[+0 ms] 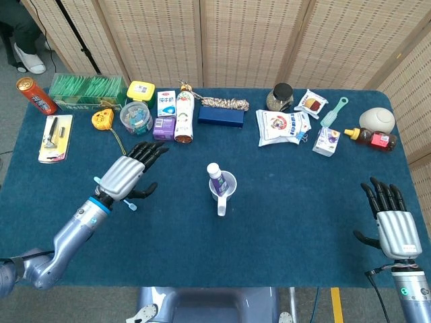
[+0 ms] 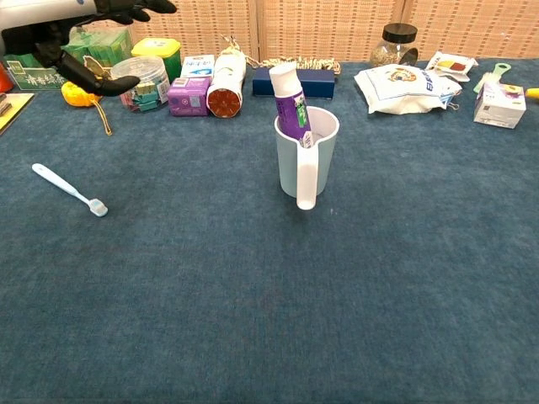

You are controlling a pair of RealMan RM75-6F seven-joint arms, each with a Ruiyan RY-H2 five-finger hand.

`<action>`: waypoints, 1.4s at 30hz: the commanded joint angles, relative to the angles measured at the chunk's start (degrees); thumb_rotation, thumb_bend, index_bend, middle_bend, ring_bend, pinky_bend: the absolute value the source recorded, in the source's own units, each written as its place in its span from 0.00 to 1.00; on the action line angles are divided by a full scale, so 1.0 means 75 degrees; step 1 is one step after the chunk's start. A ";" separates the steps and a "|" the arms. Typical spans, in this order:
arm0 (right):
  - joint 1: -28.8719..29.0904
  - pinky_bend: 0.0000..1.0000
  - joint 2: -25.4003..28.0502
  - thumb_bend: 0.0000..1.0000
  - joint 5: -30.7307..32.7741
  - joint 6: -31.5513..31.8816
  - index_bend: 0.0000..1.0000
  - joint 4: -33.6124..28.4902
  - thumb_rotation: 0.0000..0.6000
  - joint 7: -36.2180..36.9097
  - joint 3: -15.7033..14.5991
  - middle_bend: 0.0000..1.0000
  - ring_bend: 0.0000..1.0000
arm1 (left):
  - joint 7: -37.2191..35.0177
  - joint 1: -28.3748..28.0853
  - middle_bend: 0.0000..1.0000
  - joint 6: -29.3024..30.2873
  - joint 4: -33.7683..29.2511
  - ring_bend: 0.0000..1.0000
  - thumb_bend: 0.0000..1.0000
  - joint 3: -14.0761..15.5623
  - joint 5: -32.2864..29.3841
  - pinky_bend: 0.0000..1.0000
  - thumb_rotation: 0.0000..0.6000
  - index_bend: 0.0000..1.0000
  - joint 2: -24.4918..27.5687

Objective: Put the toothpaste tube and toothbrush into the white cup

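Toothbrush (image 1: pixel 132 205) mostly hidden beneath left hand (image 1: pixel 125 175) overhead.

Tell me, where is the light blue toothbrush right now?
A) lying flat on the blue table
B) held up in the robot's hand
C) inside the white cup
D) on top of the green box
A: the toothbrush lies flat on the table, apart from the white cup, which holds only the toothpaste tube; the left hand holds nothing.
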 commanded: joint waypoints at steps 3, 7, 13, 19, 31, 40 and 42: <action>0.0004 0.00 -0.0022 0.00 -0.0033 -0.0003 0.00 -0.0023 1.00 -0.0072 -0.0021 0.00 0.00 | -0.0465 0.0300 0.00 0.0094 0.0420 0.00 0.40 0.0533 0.0689 0.00 1.00 0.00 0.0392; 0.0010 0.00 -0.0047 0.00 -0.0066 -0.0003 0.00 -0.0050 1.00 -0.0151 -0.0038 0.00 0.00 | -0.0620 0.0466 0.00 -0.0026 0.0948 0.00 0.40 0.1027 0.1083 0.00 1.00 0.01 0.0516; 0.0015 0.00 -0.0065 0.00 -0.0112 0.0000 0.00 -0.0091 1.00 -0.0216 -0.0060 0.00 0.00 | -0.0609 0.0544 0.00 -0.0278 0.1890 0.00 0.42 0.1332 0.1152 0.00 1.00 0.09 0.0189; 0.0019 0.00 -0.0062 0.00 -0.0103 -0.0015 0.00 -0.0084 1.00 -0.0201 -0.0061 0.00 0.00 | -0.0702 0.0592 0.00 -0.0482 0.3084 0.00 0.43 0.1496 0.1155 0.00 1.00 0.17 -0.0485; 0.0025 0.00 -0.0074 0.00 -0.0051 -0.0033 0.00 -0.0063 1.00 -0.0224 -0.0038 0.00 0.00 | -0.1073 0.0592 0.00 -0.0691 0.4784 0.00 0.44 0.1692 0.1298 0.00 1.00 0.35 -0.1552; 0.0031 0.00 -0.0100 0.00 -0.0051 -0.0039 0.00 -0.0056 1.00 -0.0270 -0.0039 0.00 0.00 | -0.1582 0.0711 0.00 -0.0221 0.5297 0.00 0.44 0.1720 0.1489 0.00 1.00 0.34 -0.1715; 0.0029 0.00 -0.0103 0.00 -0.0057 -0.0035 0.00 -0.0062 1.00 -0.0282 -0.0044 0.00 0.00 | -0.1623 0.0724 0.00 -0.0158 0.5395 0.00 0.44 0.1733 0.1526 0.00 1.00 0.33 -0.1750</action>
